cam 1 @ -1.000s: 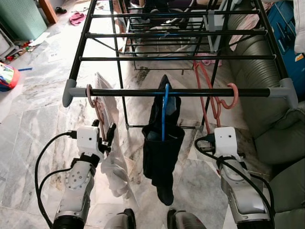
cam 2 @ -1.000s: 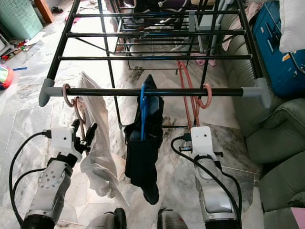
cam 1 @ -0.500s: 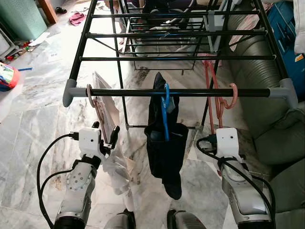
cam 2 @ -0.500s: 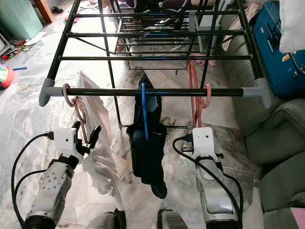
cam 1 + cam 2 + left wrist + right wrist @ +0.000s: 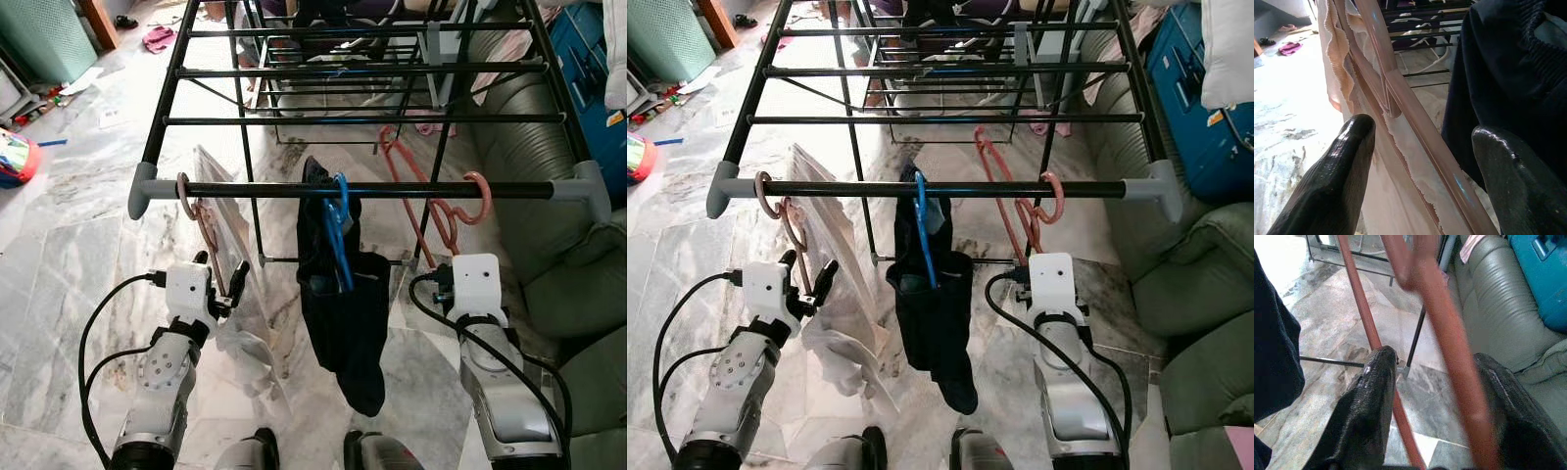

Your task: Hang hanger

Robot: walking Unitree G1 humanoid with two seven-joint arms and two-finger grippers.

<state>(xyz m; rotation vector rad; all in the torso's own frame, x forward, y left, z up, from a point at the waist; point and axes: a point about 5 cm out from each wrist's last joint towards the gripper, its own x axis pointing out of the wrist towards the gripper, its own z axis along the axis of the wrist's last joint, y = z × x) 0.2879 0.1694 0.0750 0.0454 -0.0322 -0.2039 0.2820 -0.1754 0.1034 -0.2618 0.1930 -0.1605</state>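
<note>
A black drying rack's front bar [image 5: 245, 189] carries three hangers. At its left end, a pink hanger [image 5: 203, 227] holds a white cloth [image 5: 230, 230]. In the middle, a blue hanger [image 5: 338, 230] holds a dark garment [image 5: 343, 313]. Near the right end hangs a bare salmon hanger [image 5: 431, 201]. My left gripper [image 5: 221, 270] is open just below the pink hanger, and the hanger's bar [image 5: 1415, 142] runs between its fingers. My right gripper [image 5: 1435, 362] is open under the salmon hanger [image 5: 1444, 333], whose arm passes between the fingers. I cannot tell if it touches them.
A green sofa [image 5: 578, 284] stands close on the right, with a blue case [image 5: 593, 59] behind it. More rack bars [image 5: 362, 119] and a second rack lie beyond. A toy [image 5: 15, 157] sits on the marble floor at far left. My feet [image 5: 367, 452] are under the garment.
The salmon hanger has swung and turned, its body now angled to the far left. The dark garment and white cloth have swayed. Both grippers shifted slightly and stay open.
</note>
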